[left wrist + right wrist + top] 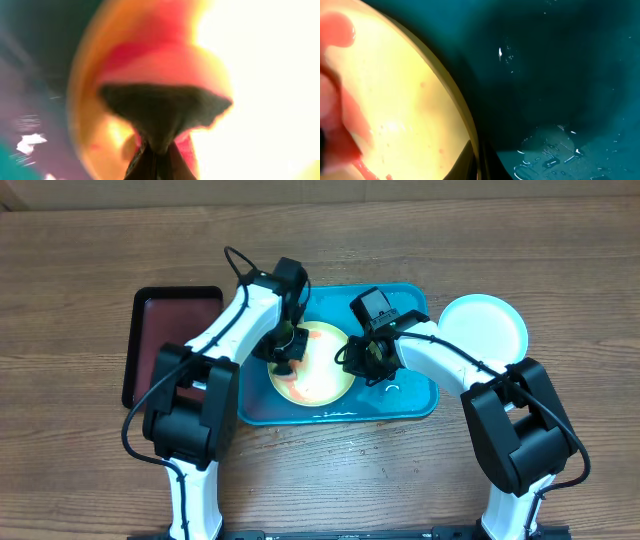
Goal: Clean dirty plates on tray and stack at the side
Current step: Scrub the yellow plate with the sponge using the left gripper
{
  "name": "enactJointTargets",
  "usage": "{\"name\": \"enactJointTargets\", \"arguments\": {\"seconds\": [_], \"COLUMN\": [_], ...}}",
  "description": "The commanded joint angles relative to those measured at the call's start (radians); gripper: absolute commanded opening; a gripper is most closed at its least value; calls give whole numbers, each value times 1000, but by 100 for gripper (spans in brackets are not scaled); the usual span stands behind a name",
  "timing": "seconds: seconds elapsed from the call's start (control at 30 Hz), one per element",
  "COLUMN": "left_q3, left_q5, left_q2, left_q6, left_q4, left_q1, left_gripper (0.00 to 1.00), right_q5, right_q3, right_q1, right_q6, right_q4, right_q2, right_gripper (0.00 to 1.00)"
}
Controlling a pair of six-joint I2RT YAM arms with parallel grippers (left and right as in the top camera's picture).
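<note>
Soiled yellow-green plate in the tray: my right claw pinches its rim, the plate spreading to that claw's left, while my left claw, closed on a dark wad, hangs just above its face.

On the table, left to right, we list:
- small tray
- large tray, near it
- second plate, just beside the large tray's right rear corner

In the large tray, left of centre, we list the first plate. The left gripper is over its left edge and the right gripper is at its right rim.
</note>
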Motion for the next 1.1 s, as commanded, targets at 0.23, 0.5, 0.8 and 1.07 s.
{"name": "enactJointTargets", "arguments": {"seconds": [0.23,0.5,0.8,1.07], "left_q3": [-7,-7,-7,-7], "left_q5": [-32,-273,77,23], "left_q2": [2,2,2,2], "left_q6": [-220,-376,-219,-314], "left_q4": [-19,16,18,197], "left_q1": [-33,-147,-197,-153], "left_gripper": [4,4,4,4], "right_q5": [-70,-70,-62,-62], "right_q3": [-40,-40,-40,-40], "right_q1": [0,1,1,1], "right_q6": [-77,-76,-76,-76], "right_q4": [12,24,24,21], "right_q2": [34,34,34,34], "right_gripper": [4,4,4,4]}}
